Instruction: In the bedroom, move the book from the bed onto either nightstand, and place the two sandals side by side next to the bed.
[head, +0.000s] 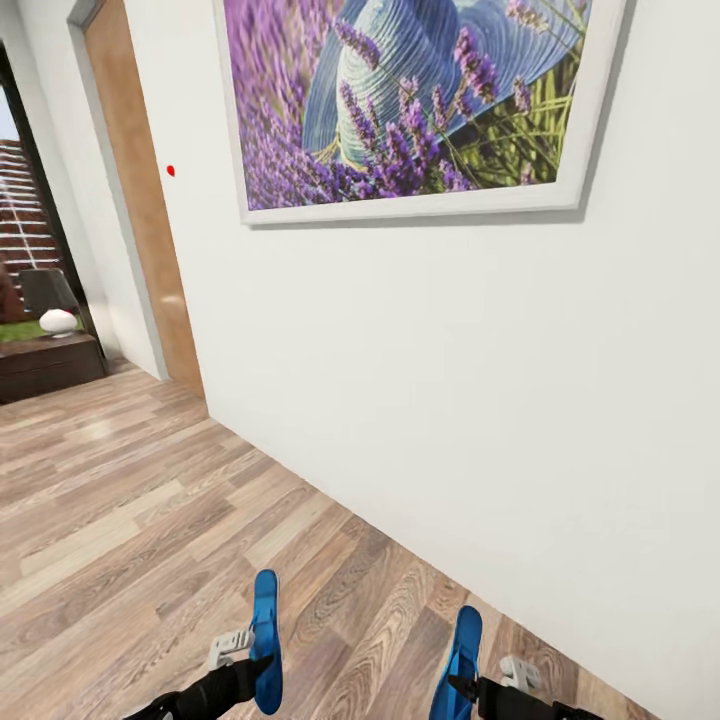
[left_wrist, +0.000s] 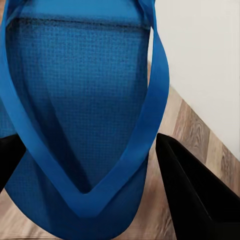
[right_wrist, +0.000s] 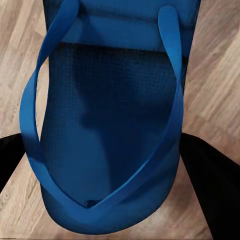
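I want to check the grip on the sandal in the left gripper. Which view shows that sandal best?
The left wrist view: the sandal shows close, sole and straps, between dark fingers. The head view shows it small and edge-on in the left gripper.

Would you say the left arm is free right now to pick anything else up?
Probably not: the left gripper is shut on a blue sandal, so its jaws are occupied. The right gripper likewise holds the other sandal.

Table lamp (head: 55, 298) on dark cabinet (head: 50, 365) past doorway
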